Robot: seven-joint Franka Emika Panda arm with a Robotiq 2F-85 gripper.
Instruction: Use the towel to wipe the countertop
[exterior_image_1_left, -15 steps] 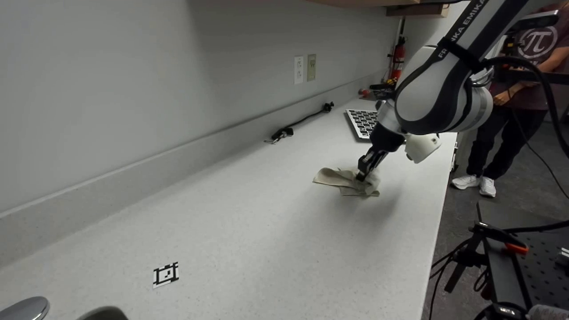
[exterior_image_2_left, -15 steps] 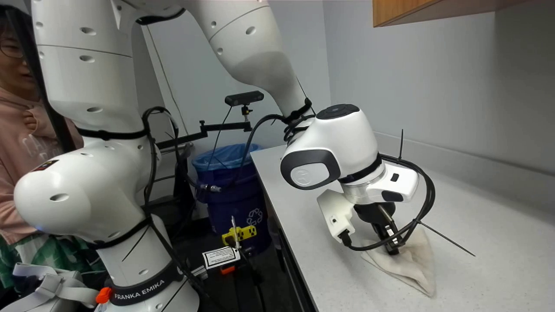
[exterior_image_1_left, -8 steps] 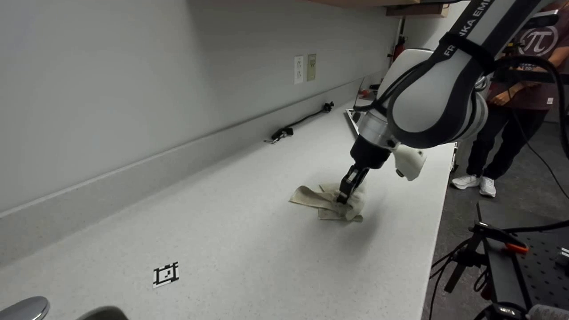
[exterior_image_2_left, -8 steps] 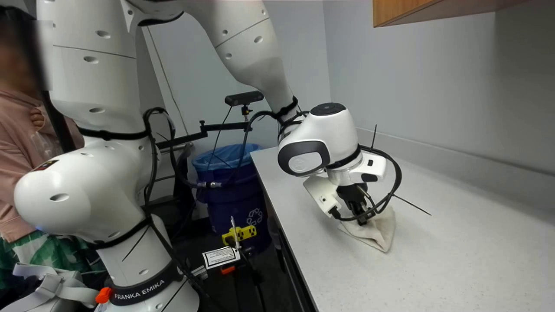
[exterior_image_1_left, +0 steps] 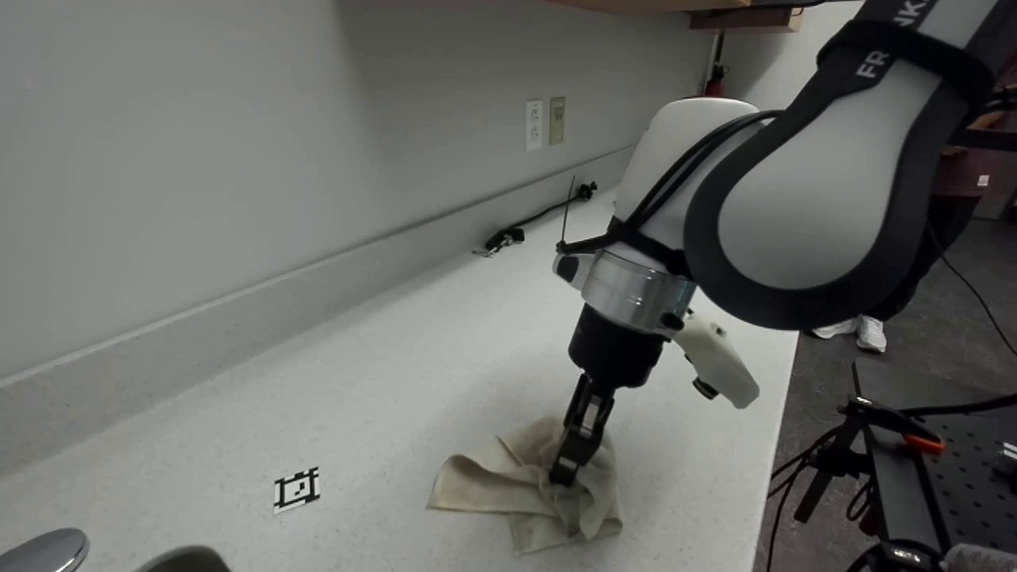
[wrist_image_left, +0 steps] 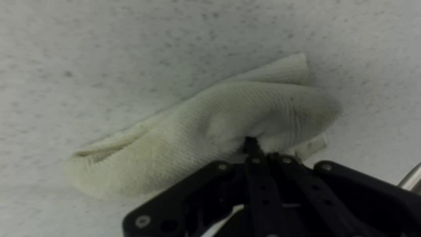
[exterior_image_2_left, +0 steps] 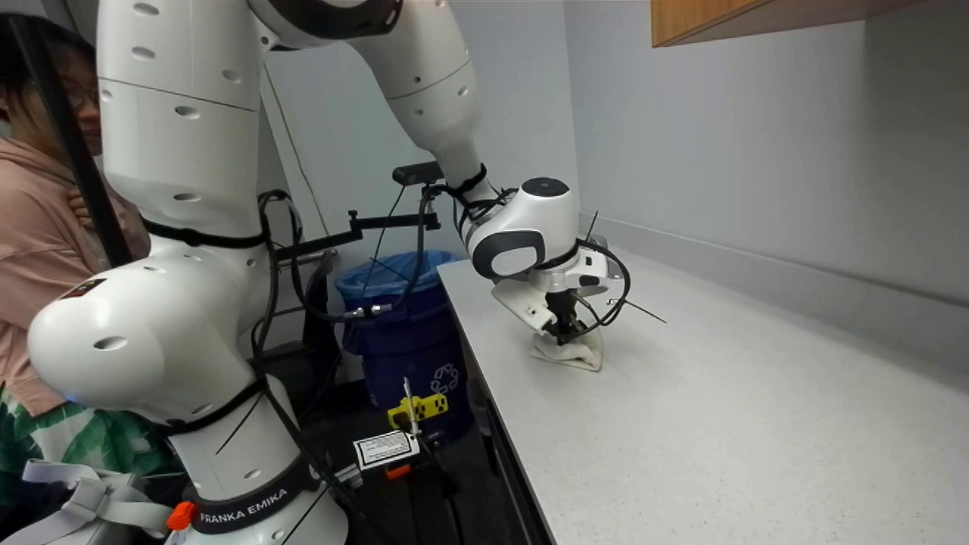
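The towel is a crumpled off-white cloth lying on the pale speckled countertop (exterior_image_1_left: 357, 397). It shows in both exterior views (exterior_image_1_left: 500, 486) (exterior_image_2_left: 584, 354) and fills the middle of the wrist view (wrist_image_left: 177, 141). My gripper (exterior_image_1_left: 564, 475) points down into the towel's bunched part. In the wrist view its fingers (wrist_image_left: 258, 146) are close together with cloth gathered around the tips, so it is shut on the towel. The fingertips themselves are partly hidden in the folds. Loose flaps of the towel spread flat on the countertop beside the gripper.
A printed square marker (exterior_image_1_left: 297, 490) lies on the countertop near a metal fixture (exterior_image_1_left: 48, 550) and a dark rounded thing (exterior_image_1_left: 187, 560). A black cable with a clamp (exterior_image_1_left: 507, 237) lies along the wall. A wooden cabinet (exterior_image_2_left: 727, 23) hangs above. A blue bin (exterior_image_2_left: 401, 333) stands beyond the counter's edge.
The gripper has dragged the towel along the countertop toward the marker and metal fixture, farther from the robot's base. The towel stays in the gripper.
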